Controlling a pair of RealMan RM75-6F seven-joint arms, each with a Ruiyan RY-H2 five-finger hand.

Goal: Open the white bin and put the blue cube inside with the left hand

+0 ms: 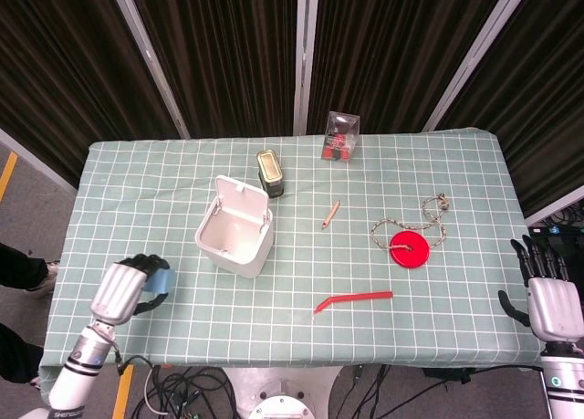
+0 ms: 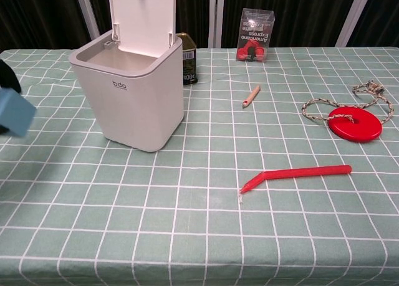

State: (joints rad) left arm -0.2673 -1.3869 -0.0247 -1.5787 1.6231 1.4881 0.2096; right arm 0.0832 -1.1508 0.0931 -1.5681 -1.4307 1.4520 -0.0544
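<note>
The left hand (image 1: 123,289) is gripping the blue cube (image 1: 162,279) with fingers clamped around it above the table at the white bin's (image 1: 235,239) eight o'clock, lid standing open, while the right hand (image 1: 551,300) is idling with fingers apart.

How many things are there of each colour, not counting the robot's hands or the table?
Red: 2, the disc and the bent straw
White: 1, the bin
Blue: 1, the cube
Other: 3, the tin, pencil, clear box
Total: 7
</note>
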